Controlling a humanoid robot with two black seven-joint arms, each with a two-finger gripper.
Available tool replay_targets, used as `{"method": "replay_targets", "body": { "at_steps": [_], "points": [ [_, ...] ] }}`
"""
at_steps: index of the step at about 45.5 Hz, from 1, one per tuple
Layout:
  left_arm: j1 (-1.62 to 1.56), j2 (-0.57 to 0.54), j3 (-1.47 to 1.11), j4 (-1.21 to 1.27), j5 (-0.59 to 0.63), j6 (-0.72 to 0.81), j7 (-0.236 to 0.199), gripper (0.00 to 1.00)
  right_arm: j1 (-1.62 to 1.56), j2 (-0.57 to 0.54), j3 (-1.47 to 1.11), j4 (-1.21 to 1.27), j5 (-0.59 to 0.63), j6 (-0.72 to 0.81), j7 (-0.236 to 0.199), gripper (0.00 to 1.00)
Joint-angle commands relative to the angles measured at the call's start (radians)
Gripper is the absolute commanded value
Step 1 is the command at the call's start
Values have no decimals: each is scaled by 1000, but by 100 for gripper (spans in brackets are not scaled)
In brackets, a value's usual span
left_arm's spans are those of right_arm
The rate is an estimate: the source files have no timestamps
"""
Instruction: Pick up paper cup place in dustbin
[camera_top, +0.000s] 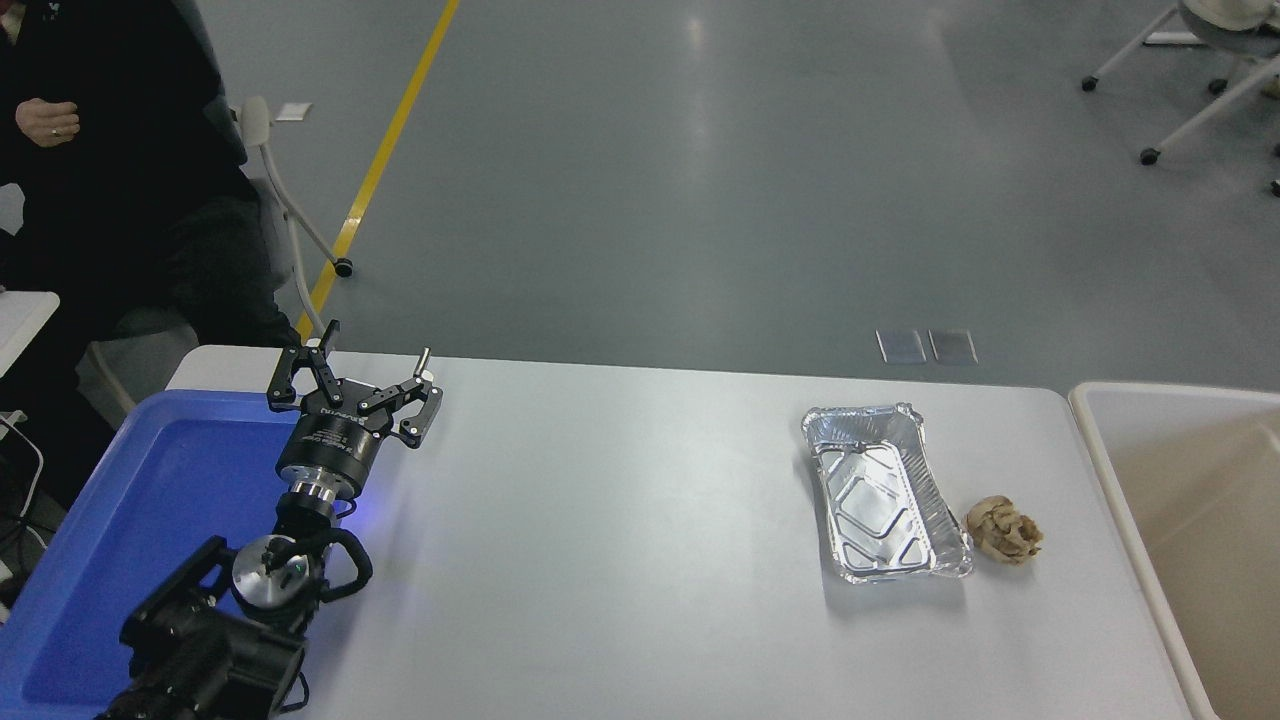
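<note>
White worktop (620, 560): left gripper (350, 385) parked over blue bin (150, 500), fingers spread, empty; foil tray (885, 490), paper ball (1003, 530), dustbin (1090, 420) at right; right arm and paper cup out of view, likely mid-carry, next needs release above dustbin.

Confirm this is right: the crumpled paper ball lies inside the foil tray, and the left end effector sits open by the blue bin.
Not quite. The head view shows the paper ball on the table just right of the foil tray, not inside it. The left end effector does sit open by the blue bin.
</note>
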Motion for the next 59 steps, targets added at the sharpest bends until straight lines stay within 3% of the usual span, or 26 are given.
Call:
{"method": "replay_targets", "body": {
  "at_steps": [1, 21, 44, 45, 46, 48, 49, 59],
  "points": [
    [0, 0, 0, 0, 0, 0, 0, 99, -353, 173, 349, -289, 20, -49, -44, 0],
    [0, 0, 0, 0, 0, 0, 0, 99, -583, 296, 543, -287, 22, -74, -34, 0],
    [0, 0, 0, 0, 0, 0, 0, 99, -660, 296, 623, -289, 23, -68, -31, 0],
    [0, 0, 0, 0, 0, 0, 0, 99, -660, 296, 623, -289, 23, -68, -31, 23],
    [0, 0, 0, 0, 0, 0, 0, 99, -660, 295, 623, -289, 23, -69, -31, 54],
    [0, 0, 0, 0, 0, 0, 0, 99, -660, 293, 623, -289, 23, -66, -31, 79],
    [0, 0, 0, 0, 0, 0, 0, 99, -660, 292, 624, -289, 23, -65, -31, 100],
    [0, 0, 0, 0, 0, -1, 0, 99, -635, 286, 624, -289, 22, -61, -31, 100]
  ]
}}
